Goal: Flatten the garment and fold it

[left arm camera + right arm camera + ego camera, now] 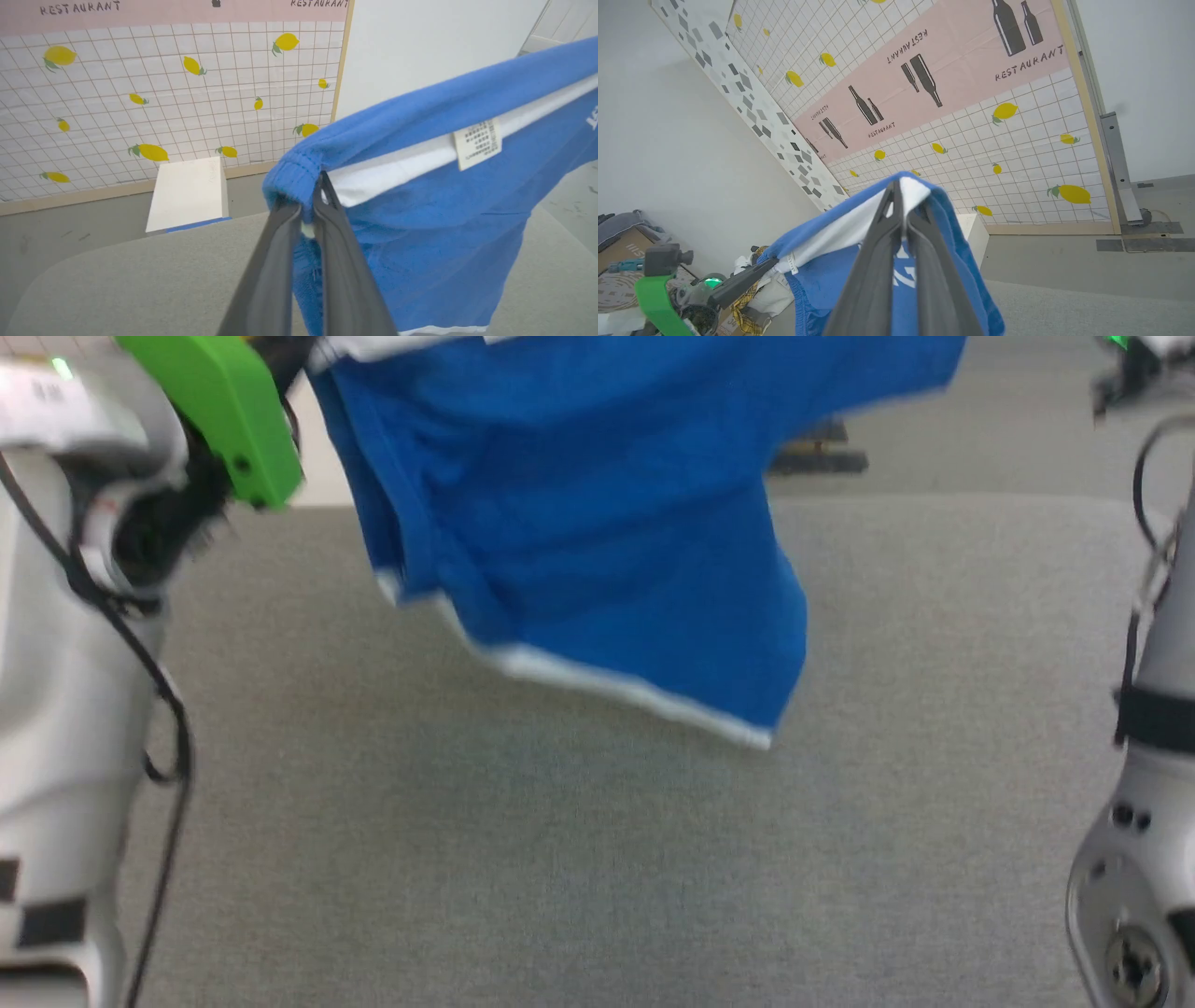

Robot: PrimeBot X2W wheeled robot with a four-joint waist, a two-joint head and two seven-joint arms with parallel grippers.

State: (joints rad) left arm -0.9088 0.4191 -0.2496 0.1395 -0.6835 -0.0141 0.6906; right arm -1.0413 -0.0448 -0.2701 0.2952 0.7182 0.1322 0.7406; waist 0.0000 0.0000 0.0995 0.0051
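Observation:
The garment (pixel 597 541), bright blue shorts with white hem trim, hangs in the air above the grey table (pixel 560 859), stretched between both arms. My left gripper (pixel 308 201) is shut on one corner of the garment's (pixel 444 224) waistband, next to the white inner band and a small printed label (pixel 477 142). At the other end of the waistband my right gripper (pixel 903 200) is shut on the blue and white cloth (pixel 831 275). The right wrist view also shows the left gripper (pixel 771 265) pinching its corner. The lower hem hangs free, well off the table.
The grey table's far edge (pixel 934 499) lies just behind the garment. A white box (pixel 187 193) stands on the floor by the lemon-tiled wall. Cardboard and cloth clutter (pixel 626 252) sits to one side. My pale forearms (pixel 65 709) (pixel 1148 728) flank the table.

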